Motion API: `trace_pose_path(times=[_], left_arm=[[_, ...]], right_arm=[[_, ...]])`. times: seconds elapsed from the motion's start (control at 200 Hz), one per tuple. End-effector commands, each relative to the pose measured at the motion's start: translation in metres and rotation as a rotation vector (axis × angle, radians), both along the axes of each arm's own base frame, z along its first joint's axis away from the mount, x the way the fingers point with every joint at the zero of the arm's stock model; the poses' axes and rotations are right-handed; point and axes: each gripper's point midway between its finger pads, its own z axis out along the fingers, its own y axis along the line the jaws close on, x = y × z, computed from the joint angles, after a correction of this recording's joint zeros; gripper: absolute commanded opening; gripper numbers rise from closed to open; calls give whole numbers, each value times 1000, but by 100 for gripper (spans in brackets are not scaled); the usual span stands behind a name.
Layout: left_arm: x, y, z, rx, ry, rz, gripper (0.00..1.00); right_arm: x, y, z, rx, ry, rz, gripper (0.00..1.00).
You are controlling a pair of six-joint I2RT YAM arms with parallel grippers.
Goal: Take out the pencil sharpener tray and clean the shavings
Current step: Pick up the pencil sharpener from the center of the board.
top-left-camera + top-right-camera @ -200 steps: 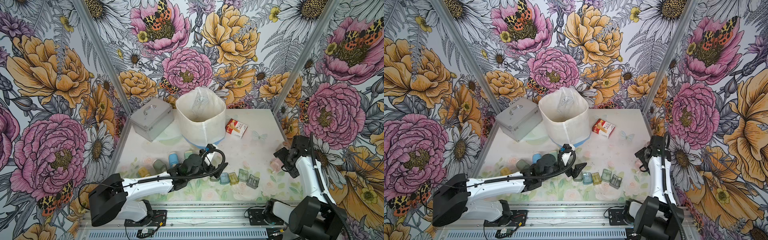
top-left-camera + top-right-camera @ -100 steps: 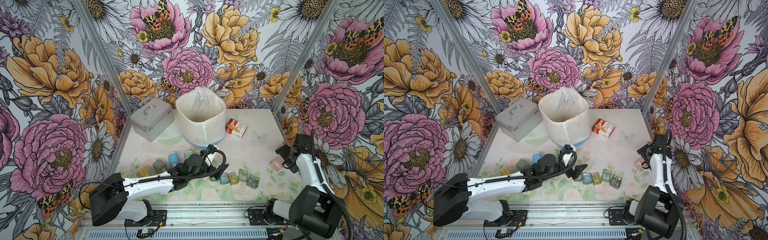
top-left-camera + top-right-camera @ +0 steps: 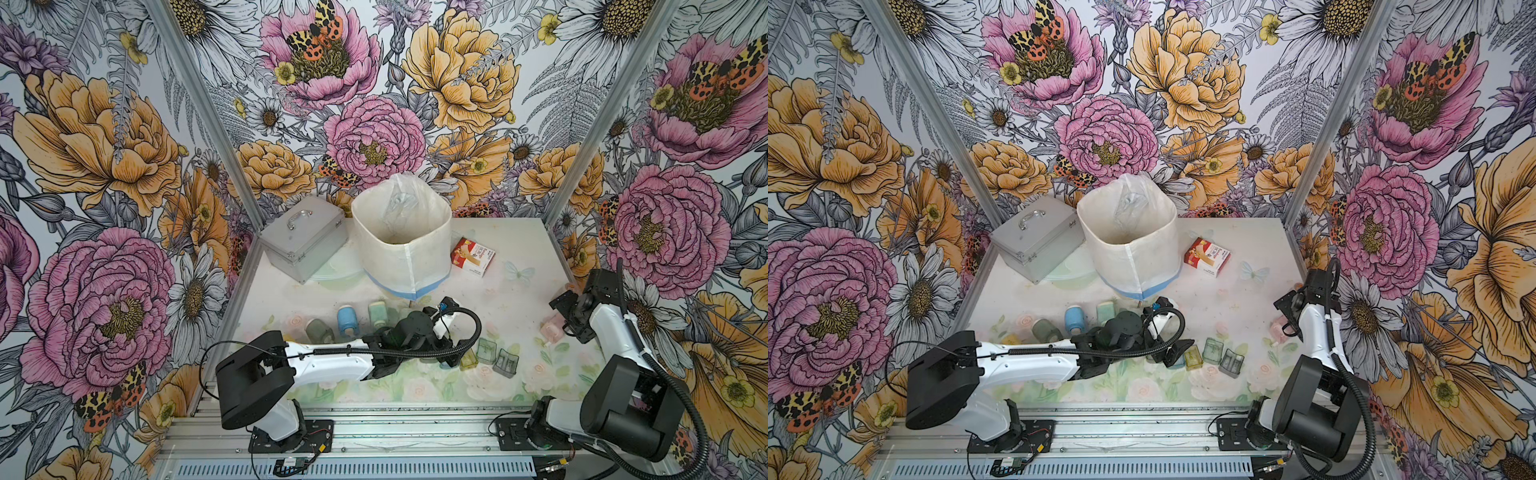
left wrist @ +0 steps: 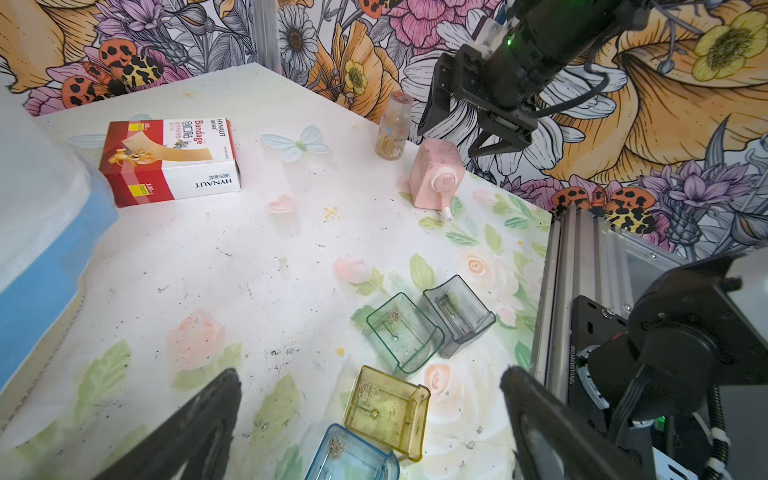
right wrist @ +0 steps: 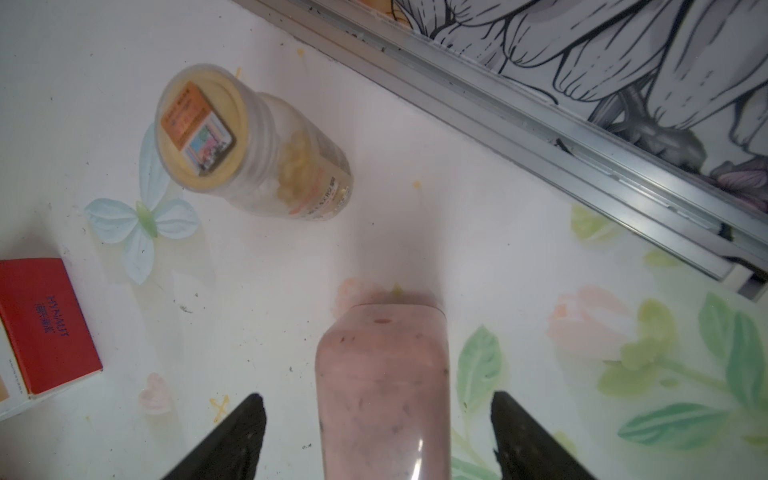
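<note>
**Right claw straddles pink sharpener at the table's right rim**

The pink plastic pencil sharpener (image 5: 382,374) stands upright close to the right rim of the white flower-printed tabletop (image 4: 249,270). The aluminium edge rail (image 5: 561,137) runs near it on one side, and a small clear bottle with a yellow lid (image 5: 249,145) stands near it toward the back. The right gripper (image 5: 376,399) hangs over the sharpener with its jaws apart. One finger sits on each side with a gap to both, so nothing is held. The right arm rises from its front base and leans along the right wall, wrist bent down.

Open tabletop lies between the red-and-white bandage box (image 4: 170,162) and four loose trays at front centre. The clear green tray (image 4: 401,332) lies just beside the smoky grey tray (image 4: 457,316), and the yellow tray (image 4: 386,411) just beside the blue tray (image 4: 353,457). Brownish shavings (image 4: 392,318) speckle the tray floors. The left arm stretches low across the front of the table. The left gripper (image 4: 370,376) is spread wide above the yellow and blue trays and is empty.
</note>
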Motion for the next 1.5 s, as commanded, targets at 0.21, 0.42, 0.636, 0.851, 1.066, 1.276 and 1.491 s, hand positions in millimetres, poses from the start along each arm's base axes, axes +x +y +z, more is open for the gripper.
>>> trace_pose_path(times=[0.21, 0.42, 0.636, 0.851, 1.066, 1.276, 1.491], left_arm=[[-6, -15, 5, -11, -10, -11, 99], [-2, -4, 7, -1, -36, 31, 99], [1, 3, 14, 6, -81, 54, 99], [8, 6, 18, 35, -135, 77, 99], [22, -3, 13, 57, -148, 124, 99], [19, -21, 2, 49, -125, 72, 99], [15, -39, -2, 42, -113, 5, 99]], right_arm=[[8, -5, -10, 18, -6, -11, 78], [6, -4, -19, 35, 18, -24, 68], [6, 3, -27, 74, 23, -12, 56], [5, 14, -30, 122, -2, -2, 48], [7, 24, -19, 157, -59, 13, 44], [10, 34, 2, 169, -125, 34, 41], [12, 49, 20, 170, -166, 63, 42]])
